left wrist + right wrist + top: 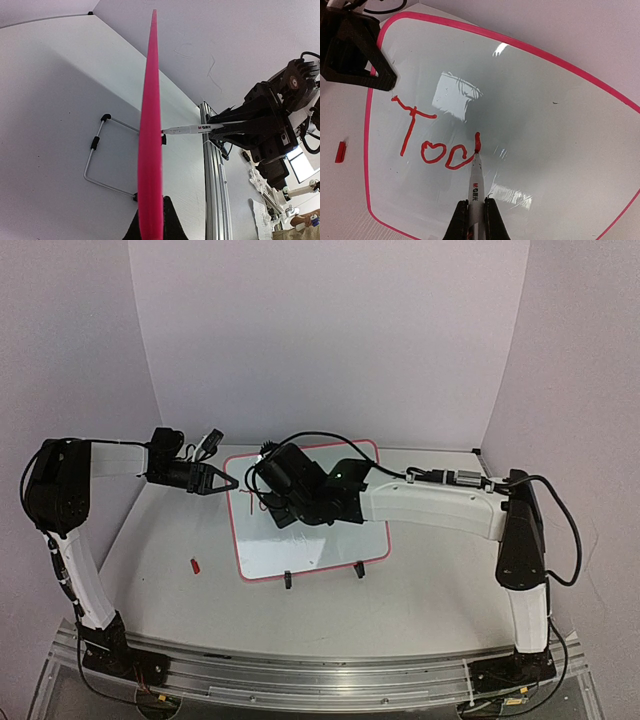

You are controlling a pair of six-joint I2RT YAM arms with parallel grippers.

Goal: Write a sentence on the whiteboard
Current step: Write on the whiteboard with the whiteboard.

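Right pincer (473, 205) clamps slim white marker (475, 185) on glossy whiteboard (545, 125); left pincer (151, 210) pinches its pink frame (520, 44).

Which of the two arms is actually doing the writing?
The right arm: its jaws hold the red marker, tip on the whiteboard. The left arm only grips the board's edge.

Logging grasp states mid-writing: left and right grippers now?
Left gripper: shut on the edge of the glossy white, pink-framed rectangular whiteboard.
Right gripper: shut on the white red-tipped marker.

Pale lilac walls (330, 330) on three sides; white tabletop (420, 590); soft light.
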